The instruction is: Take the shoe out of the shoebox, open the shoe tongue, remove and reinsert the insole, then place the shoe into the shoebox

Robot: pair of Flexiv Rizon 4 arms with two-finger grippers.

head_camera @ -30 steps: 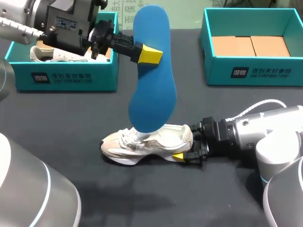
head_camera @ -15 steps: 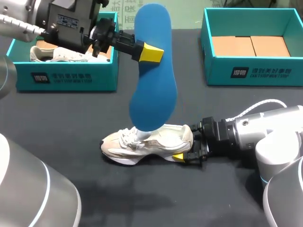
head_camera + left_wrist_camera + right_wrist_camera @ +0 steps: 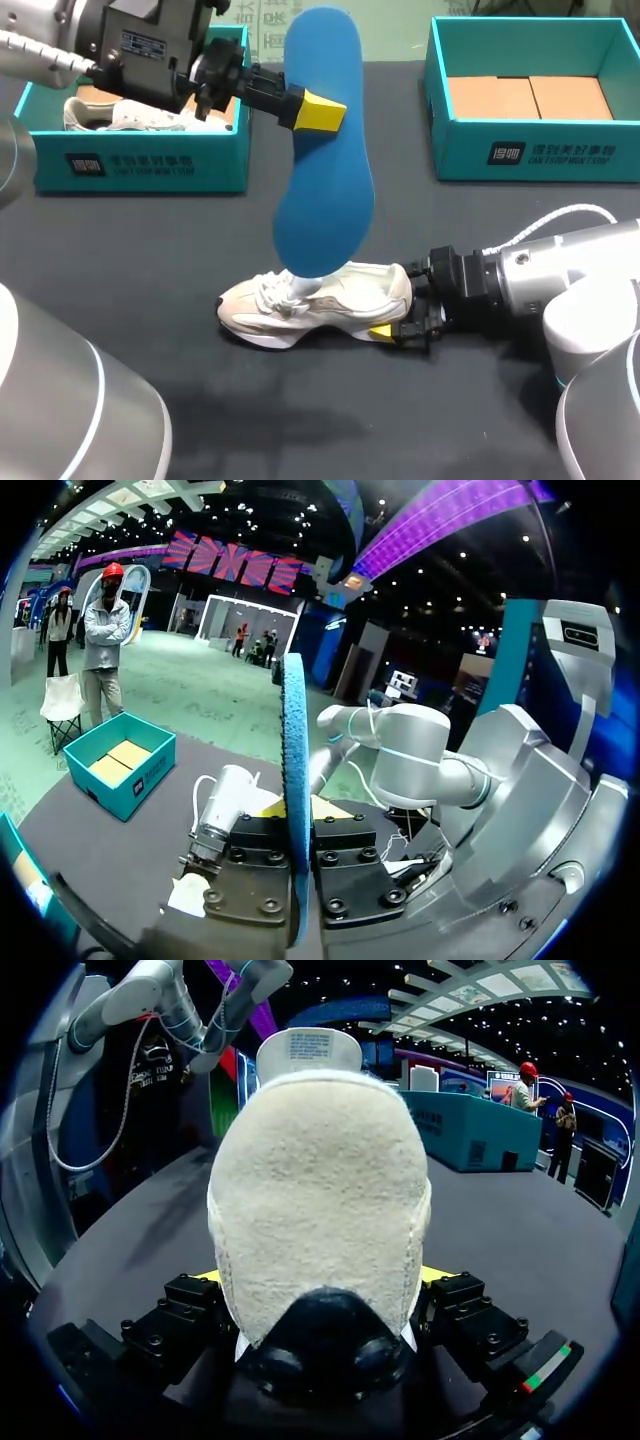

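The left gripper (image 3: 318, 112) pinches the upright insole (image 3: 325, 190), its tip seemingly inside the shoe (image 3: 310, 305); the right gripper (image 3: 398, 315) clamps the heel. The left shoebox (image 3: 130, 165) and right shoebox (image 3: 530, 150) line the table's (image 3: 300, 420) far edge.

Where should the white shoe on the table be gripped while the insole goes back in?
Probably the heel of the shoe, from behind along the table, as the right gripper does: it stands on its sole, the heel is narrow, and that leaves the opening free for the blue insole.
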